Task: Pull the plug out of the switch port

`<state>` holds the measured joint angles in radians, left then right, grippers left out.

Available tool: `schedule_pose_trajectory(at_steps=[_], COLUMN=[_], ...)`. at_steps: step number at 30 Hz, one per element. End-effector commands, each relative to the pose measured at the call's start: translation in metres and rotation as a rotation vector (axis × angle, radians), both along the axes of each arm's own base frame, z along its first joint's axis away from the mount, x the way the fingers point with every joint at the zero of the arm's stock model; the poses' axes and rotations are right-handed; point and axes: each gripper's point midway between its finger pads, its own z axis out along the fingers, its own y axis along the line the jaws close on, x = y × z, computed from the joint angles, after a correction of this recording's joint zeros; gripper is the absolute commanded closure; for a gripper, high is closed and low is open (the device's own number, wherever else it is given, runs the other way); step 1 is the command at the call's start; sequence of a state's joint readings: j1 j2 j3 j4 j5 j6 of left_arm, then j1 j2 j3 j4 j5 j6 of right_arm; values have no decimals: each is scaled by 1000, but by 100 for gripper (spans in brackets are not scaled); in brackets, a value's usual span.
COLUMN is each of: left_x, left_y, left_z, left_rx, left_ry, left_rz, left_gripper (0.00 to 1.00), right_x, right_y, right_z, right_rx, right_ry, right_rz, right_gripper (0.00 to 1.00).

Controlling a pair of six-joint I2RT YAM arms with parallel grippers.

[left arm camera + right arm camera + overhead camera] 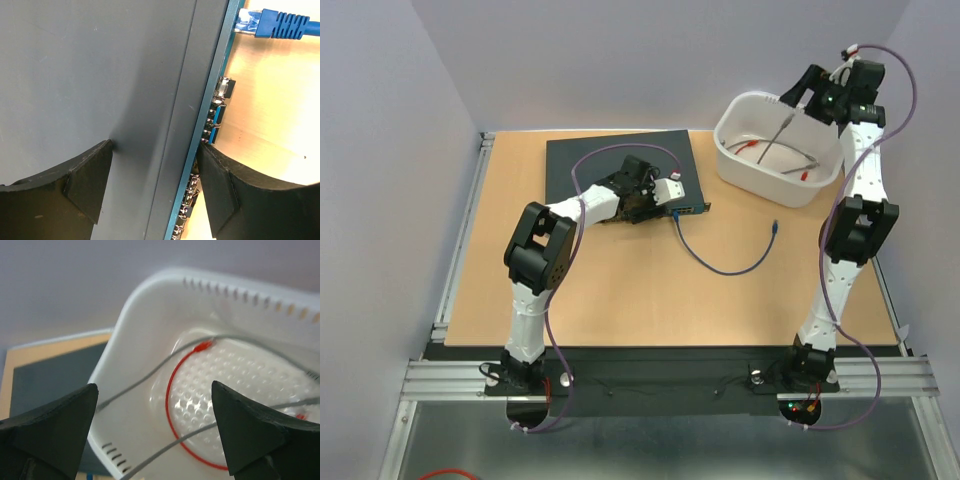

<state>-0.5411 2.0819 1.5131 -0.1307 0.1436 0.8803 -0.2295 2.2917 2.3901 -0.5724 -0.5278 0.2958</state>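
The switch (pixel 610 160) is a flat dark box lying at the back of the table, with its socket row (pixel 216 117) along the near edge. A blue plug (pixel 260 22) sits in a port at that edge. Its purple-blue cable (pixel 720 265) curves across the table to a loose end (pixel 776 228). My left gripper (pixel 655 195) (pixel 155 144) is closed on the switch's front edge. One finger (pixel 85 180) rests on the top face and the other (pixel 225 195) presses against the socket side, short of the plug. My right gripper (pixel 800 100) (pixel 155 386) hangs open and empty over the tub.
A white plastic tub (pixel 735 160) (pixel 130 390) stands at the back right and holds grey and red cables (pixel 172 405). Grey walls close in the table at the back and sides. Bare wooden tabletop (pixel 650 300) lies between the switch and the arm bases.
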Motion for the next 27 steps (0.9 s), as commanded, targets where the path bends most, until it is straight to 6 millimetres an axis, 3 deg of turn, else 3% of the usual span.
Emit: schedule_pose_trajectory(at_steps=[1, 2, 6, 8, 10, 11, 12, 13, 14, 15, 19, 20, 21, 22, 23, 24, 25, 26, 27], left_x=[18, 17, 20, 21, 22, 22, 21, 21, 21, 21, 23, 23, 25, 26, 27, 29, 29, 30, 30], left_y=[22, 23, 22, 22, 22, 22, 22, 22, 22, 23, 22, 20, 19, 19, 19, 19, 20, 19, 19], left_z=[31, 30, 28, 26, 26, 25, 24, 23, 21, 20, 23, 23, 26, 27, 26, 27, 26, 26, 25], left_rx=[30, 33, 38, 41, 40, 40, 41, 45, 45, 48, 35, 32, 24, 19, 19, 16, 17, 12, 10], left_ry=[-88, -86, -88, -83, -83, -81, -81, -77, -74, -72, -76, -76, -80, -82, -81, -83, -81, -81, -78], left_rz=[65, 63, 62, 66, 67, 70, 67, 68, 69, 70, 79, 81, 87, 93, 98, 110, 117, 121, 125], left_gripper=[22, 22, 22, 22, 22, 22, 22, 22, 22, 22, 22, 22, 22, 22, 22, 22, 22, 22, 22], right_x=[17, 12, 7, 7, -3, -3, -17, -26, -32, -43, -109, -138, -148, -160, -184, -191, -201, -210, -214], right_y=[-45, -45, -53, -62, -55, -45, -35, -26, -17, -2, 60, 72, 81, 89, 103, 114, 132, 140, 153], right_z=[108, 132, 185, 191, 197, 171, 184, 182, 157, 152, 157, 175, 150, 142, 152, 116, 110, 103, 80], right_rx=[-100, -108, -135, -159, -168, -158, -159, -153, -142, -130, -149, -163, -156, -151, -140, -116, -101, -90, -68], right_ry=[-293, -349, -528, -542, -546, -488, -506, -494, -437, -424, -451, -495, -449, -437, -469, -401, -403, -392, -340], right_rz=[-251, -261, -319, -361, -332, -271, -232, -195, -151, -82, 90, 106, 128, 147, 176, 214, 251, 256, 281], right_gripper=[0, 0, 0, 0, 0, 0, 0, 0, 0, 0, 0, 0, 0, 0, 2, 3, 5, 14, 17])
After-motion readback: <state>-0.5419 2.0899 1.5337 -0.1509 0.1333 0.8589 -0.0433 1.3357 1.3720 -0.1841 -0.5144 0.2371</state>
